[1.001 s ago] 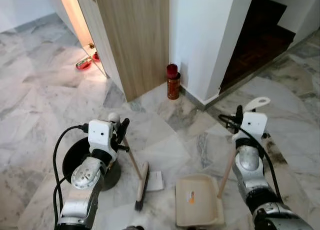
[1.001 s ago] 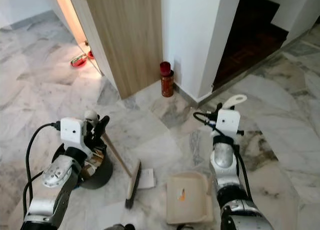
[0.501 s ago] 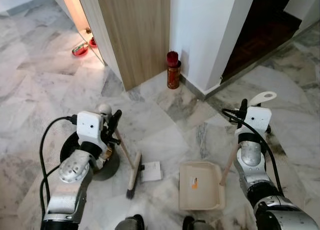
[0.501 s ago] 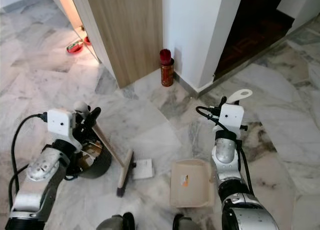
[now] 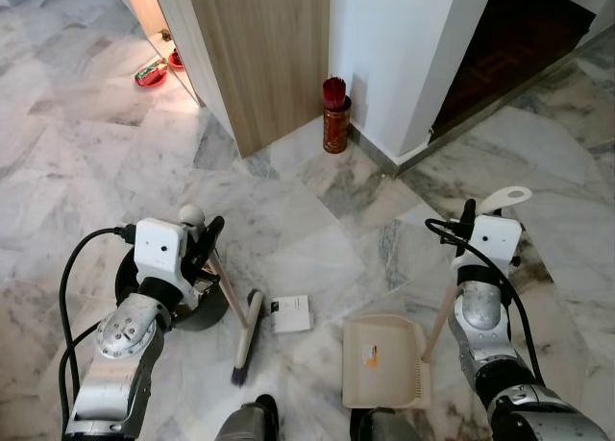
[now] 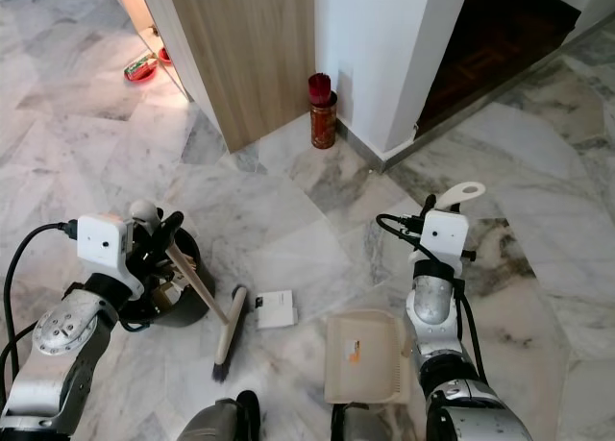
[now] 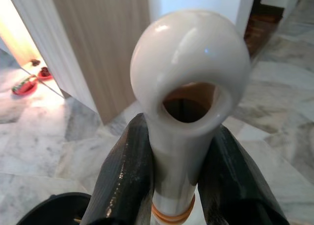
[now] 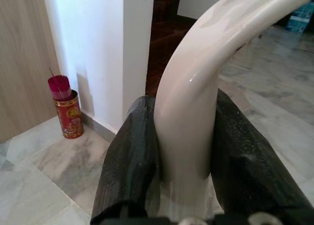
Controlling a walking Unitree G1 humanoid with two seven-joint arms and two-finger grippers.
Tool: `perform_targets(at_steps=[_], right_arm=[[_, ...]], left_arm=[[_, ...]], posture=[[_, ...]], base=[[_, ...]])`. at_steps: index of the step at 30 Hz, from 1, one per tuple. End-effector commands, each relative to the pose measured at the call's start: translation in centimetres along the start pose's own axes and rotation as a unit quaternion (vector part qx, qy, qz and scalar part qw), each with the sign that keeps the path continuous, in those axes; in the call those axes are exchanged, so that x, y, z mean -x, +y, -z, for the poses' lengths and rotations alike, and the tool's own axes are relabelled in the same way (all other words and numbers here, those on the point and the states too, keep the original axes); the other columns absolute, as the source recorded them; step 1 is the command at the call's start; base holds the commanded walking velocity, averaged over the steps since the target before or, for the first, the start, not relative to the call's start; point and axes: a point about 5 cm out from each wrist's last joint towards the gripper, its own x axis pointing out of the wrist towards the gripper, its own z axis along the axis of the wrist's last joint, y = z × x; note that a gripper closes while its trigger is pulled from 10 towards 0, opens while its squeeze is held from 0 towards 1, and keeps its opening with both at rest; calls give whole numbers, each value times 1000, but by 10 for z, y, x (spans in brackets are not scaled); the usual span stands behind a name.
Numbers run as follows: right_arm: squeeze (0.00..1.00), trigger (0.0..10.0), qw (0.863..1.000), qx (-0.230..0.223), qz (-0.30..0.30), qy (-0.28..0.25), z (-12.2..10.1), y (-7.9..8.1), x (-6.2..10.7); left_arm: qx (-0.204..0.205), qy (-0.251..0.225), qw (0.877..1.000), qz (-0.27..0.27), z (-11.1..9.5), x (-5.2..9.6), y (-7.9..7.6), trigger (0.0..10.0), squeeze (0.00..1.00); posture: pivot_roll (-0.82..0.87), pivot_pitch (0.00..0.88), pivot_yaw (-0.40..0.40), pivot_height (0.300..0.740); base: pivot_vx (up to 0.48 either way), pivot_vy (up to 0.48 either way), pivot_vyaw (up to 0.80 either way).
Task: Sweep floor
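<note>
The marble floor [image 5: 86, 162] spreads all round, and one wood-faced cabinet [image 5: 259, 57] stands at the far side with a white wall [image 5: 404, 57] just beside it. A dark doorway [image 5: 519, 47] opens beyond that wall. One red tin of incense sticks [image 5: 334, 116] stands on the floor in the corner where the cabinet meets the wall, well apart from the sweeping gear. Two red slippers [image 5: 157, 70] lie past the cabinet's other side in warm light.

Nearer the robot than the cabinet, one black bin [image 5: 183, 302] sits on the floor beside the left arm. One cream dustpan [image 5: 384, 364] lies flat on the floor, its pole rising to the right gripper [image 8: 184, 137], whose fingers are clamped on the pale curved handle. One broom [image 5: 246, 326] leans with its brush head on the floor between bin and dustpan; the left gripper [image 7: 171, 171] is closed round its white ball-ended handle. One small white paper [image 5: 291, 313] lies just beside the brush head, on the side toward the dustpan.
</note>
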Motion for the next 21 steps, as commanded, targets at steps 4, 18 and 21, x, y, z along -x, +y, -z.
perform_targets(at_steps=[4,18,21], right_arm=[[0,10000,1000,7,-2,24,13,-1,12],[0,10000,999,11,-4,31,17,0,16],[0,10000,999,11,-4,32,17,1,15]], left_arm=[[45,47,997,39,20,1,-9,10000,0],[53,103,978,175,31,2,-20,10000,0],[56,98,977,181,28,-1,-20,10000,0]], posture=[[186,333,54,740],[190,333,54,740],[191,330,54,740]], base=[[0,0,0],[0,0,0],[0,0,0]])
